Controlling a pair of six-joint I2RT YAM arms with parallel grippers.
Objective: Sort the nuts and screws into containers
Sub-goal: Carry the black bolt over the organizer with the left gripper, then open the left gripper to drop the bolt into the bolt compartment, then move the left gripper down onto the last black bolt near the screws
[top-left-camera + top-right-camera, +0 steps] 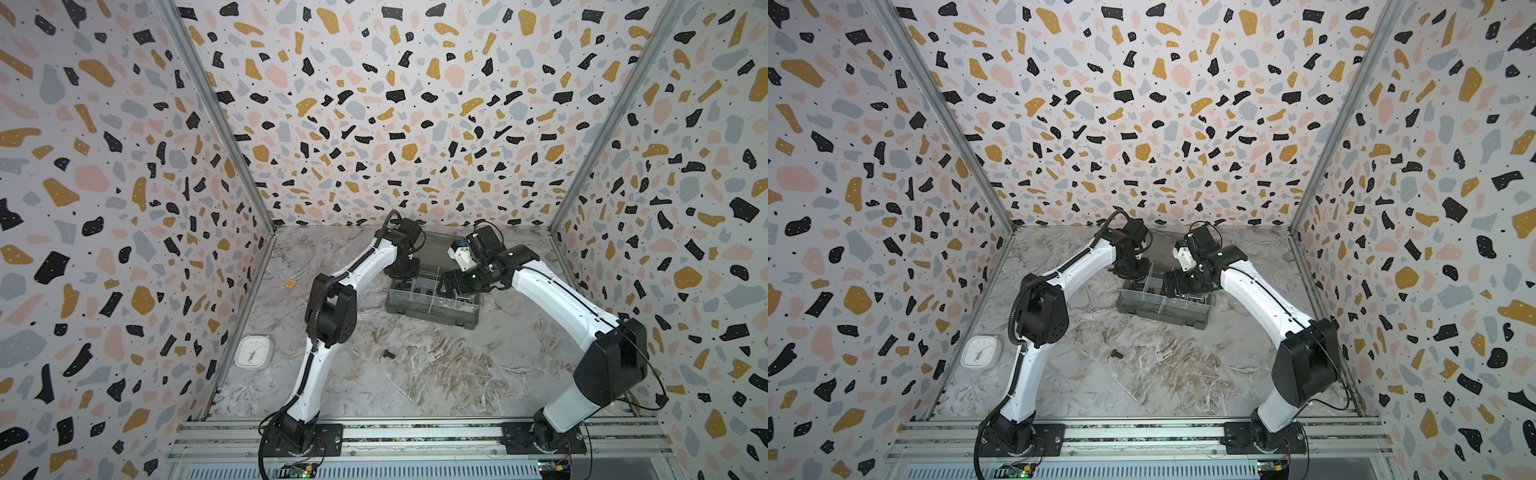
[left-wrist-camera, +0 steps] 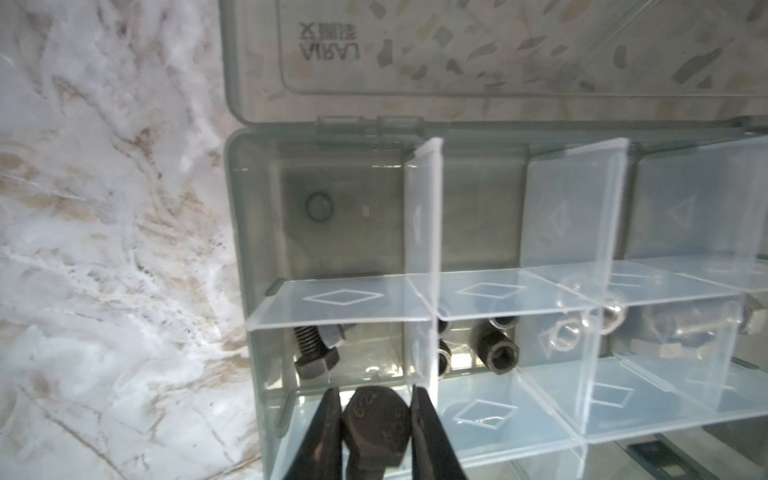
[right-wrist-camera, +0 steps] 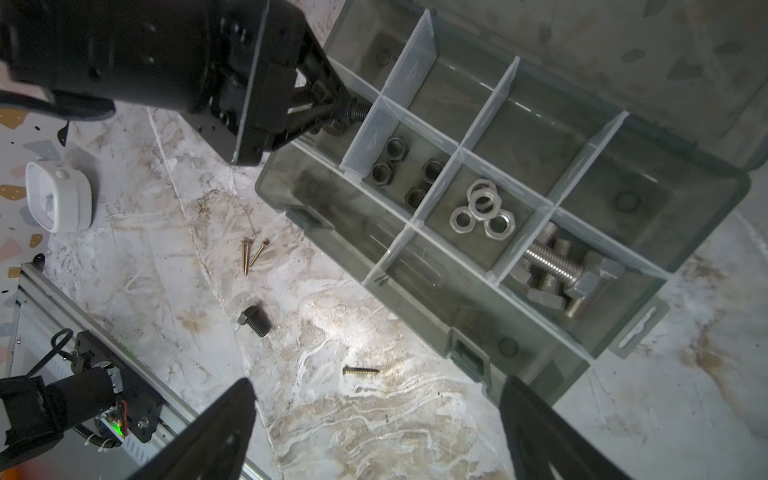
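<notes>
Our L gripper (image 2: 376, 401) is pinching a black hex bolt (image 2: 376, 419) by the head, over the end compartment at the 9 o'clock end of the organiser box (image 1: 432, 311), where another black bolt (image 2: 313, 351) lies. Our R gripper (image 3: 376, 381) is spread wide w/ nothing between its fingers. Black nuts (image 3: 405, 170), silver nuts (image 3: 482, 212) & silver bolts (image 3: 557, 270) sit in separate neighbouring compartments, and we see one loose black bolt (image 1: 387, 354) on the table (image 1: 457, 374), approx 7 o'clock from the box, well apart.
</notes>
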